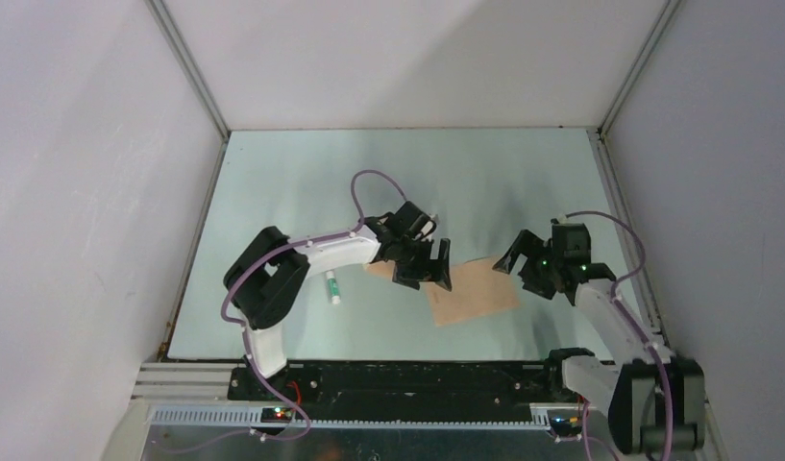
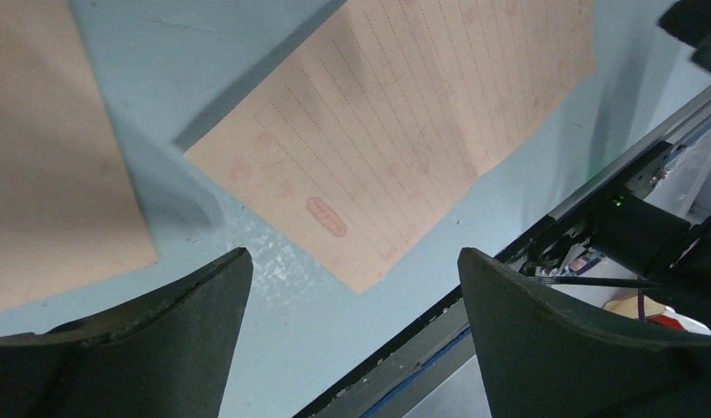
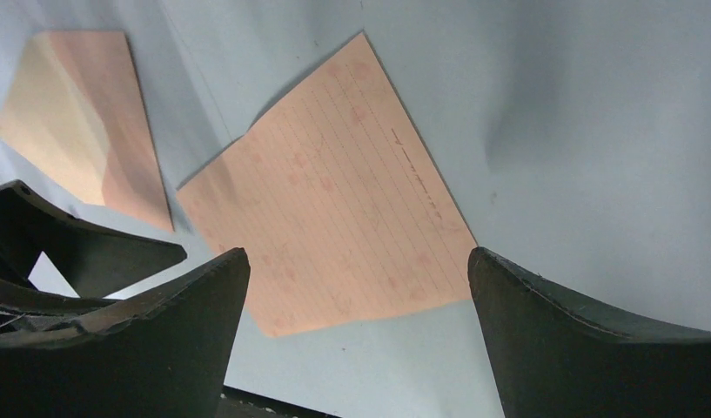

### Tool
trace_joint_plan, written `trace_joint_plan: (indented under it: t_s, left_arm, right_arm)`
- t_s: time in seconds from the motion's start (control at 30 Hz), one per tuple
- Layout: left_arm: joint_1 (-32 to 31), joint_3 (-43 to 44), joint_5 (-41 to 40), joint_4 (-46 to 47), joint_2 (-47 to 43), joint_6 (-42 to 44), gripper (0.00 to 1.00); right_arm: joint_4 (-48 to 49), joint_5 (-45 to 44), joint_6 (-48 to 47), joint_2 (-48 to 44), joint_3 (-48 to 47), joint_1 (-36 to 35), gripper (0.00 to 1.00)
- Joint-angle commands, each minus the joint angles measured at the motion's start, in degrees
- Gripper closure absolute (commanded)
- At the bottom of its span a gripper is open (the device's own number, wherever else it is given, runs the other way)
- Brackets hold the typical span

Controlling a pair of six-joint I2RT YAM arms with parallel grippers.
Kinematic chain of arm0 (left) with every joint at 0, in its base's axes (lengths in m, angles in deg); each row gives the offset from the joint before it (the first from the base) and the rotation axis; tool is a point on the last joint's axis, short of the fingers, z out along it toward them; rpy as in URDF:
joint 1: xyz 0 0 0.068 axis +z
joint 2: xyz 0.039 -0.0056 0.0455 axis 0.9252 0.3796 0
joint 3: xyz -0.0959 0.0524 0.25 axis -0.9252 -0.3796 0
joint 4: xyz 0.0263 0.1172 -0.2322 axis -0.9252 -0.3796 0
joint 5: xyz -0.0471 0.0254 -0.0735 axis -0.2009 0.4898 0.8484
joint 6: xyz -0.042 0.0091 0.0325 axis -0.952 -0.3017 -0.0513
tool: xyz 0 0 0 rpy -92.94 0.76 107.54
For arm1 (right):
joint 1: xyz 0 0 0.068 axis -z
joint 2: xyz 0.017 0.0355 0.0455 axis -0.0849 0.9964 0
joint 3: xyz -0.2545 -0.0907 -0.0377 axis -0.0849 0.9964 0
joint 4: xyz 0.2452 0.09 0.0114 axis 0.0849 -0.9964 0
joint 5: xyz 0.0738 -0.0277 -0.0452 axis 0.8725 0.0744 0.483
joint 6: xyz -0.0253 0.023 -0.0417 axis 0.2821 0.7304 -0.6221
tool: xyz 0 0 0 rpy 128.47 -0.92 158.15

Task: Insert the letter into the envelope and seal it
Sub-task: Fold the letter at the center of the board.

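Observation:
The letter (image 1: 475,293) is a peach-tan lined sheet lying flat on the table, between my two grippers. It also shows in the left wrist view (image 2: 395,131) and the right wrist view (image 3: 334,209). The envelope (image 3: 82,122) lies to the left of the letter and apart from it, with a paler cream area showing. In the top view only a sliver of the envelope (image 1: 377,271) shows beside my left gripper; the envelope's edge also shows in the left wrist view (image 2: 47,174). My left gripper (image 1: 429,274) (image 2: 353,261) is open and empty above the letter's left corner. My right gripper (image 1: 521,272) (image 3: 358,256) is open and empty above the letter's right edge.
A small white tube with a green end (image 1: 332,286) lies left of the envelope. White walls enclose the table on three sides. A black rail (image 1: 417,370) runs along the near table edge and shows in the left wrist view (image 2: 526,244).

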Motion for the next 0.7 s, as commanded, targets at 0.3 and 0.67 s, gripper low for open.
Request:
trace_joint_plan:
  t_s: [0.3,0.67]
  left_arm:
    - [3.9,7.0,-1.0,-2.6,1.4,1.8,0.06]
    - [3.9,15.0,-1.1,-2.2,9.1,4.5,0.06]
  right_arm:
    - [-10.2,-0.9,4.3,-13.7,6.8,1.5,0.0]
    - [2.3,4.2,18.8,-16.9,17.4,0.8,0.01]
